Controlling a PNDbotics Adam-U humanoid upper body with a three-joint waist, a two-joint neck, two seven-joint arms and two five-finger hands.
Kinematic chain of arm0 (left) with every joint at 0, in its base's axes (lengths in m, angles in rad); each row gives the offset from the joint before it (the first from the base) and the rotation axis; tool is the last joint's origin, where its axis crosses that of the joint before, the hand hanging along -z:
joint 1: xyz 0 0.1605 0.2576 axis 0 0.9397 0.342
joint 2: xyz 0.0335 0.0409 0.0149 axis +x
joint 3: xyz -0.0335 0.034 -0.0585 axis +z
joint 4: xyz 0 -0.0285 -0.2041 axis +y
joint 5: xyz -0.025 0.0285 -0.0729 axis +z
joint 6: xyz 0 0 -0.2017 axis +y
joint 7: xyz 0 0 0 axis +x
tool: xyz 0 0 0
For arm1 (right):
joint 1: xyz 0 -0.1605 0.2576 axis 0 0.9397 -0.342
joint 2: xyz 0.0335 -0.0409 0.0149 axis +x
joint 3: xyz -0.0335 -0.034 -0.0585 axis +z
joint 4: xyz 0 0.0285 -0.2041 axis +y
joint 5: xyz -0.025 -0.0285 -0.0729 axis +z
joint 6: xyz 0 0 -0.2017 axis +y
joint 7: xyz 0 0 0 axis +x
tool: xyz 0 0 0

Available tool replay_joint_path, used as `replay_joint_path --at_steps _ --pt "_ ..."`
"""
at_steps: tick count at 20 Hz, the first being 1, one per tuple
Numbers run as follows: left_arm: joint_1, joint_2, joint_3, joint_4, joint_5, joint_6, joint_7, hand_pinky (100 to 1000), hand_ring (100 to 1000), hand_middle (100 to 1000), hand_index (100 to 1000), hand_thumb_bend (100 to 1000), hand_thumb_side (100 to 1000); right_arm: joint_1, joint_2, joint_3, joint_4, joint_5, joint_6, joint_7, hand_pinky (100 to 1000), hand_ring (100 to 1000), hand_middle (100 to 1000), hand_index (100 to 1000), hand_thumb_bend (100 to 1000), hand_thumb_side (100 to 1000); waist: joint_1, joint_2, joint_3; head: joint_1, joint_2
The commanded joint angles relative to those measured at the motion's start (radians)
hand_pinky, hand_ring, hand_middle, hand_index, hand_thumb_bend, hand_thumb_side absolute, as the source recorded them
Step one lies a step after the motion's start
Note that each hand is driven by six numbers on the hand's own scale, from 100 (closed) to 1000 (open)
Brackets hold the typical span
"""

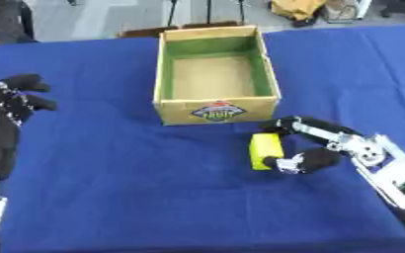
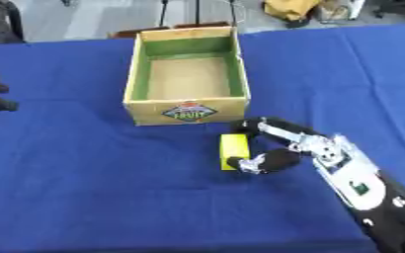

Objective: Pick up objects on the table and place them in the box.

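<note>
1 yellow block (image 1: 265, 150) pinched by right hand (image 1: 314, 146) fingers just before box (image 1: 216, 109); left hand (image 1: 14, 101) curled, empty.

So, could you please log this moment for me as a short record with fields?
surface: blue tablecloth
box: open cardboard box, nothing visible inside
object: yellow block on the cloth, just in front of the box
right hand: right hand curled round the block
left hand: left hand at the left edge, fingers curled, holding nothing
</note>
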Motion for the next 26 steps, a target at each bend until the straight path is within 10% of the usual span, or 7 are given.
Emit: replay_joint_path --at_steps 1,15,26 --pt "-0.011 0.014 0.002 -0.010 0.004 -0.001 -0.003 708 535 609 744 807 890 -0.014 -0.008 -0.003 0.001 0.018 -0.008 0.001 880 891 820 963 364 545 -0.001 -0.014 0.001 -0.003 -0.001" --pt "-0.010 0.013 0.001 -0.009 0.005 -0.001 -0.005 708 534 609 744 806 892 -0.016 -0.007 0.004 0.004 0.126 -0.042 0.008 854 833 764 908 363 492 -0.001 -0.014 0.001 -0.003 -0.001" --pt "-0.009 0.012 0.001 -0.009 0.006 -0.001 -0.005 709 534 609 744 804 893 -0.022 0.000 0.003 0.016 0.198 -0.041 -0.064 716 656 538 777 278 419 0.000 -0.014 0.001 -0.005 0.000"
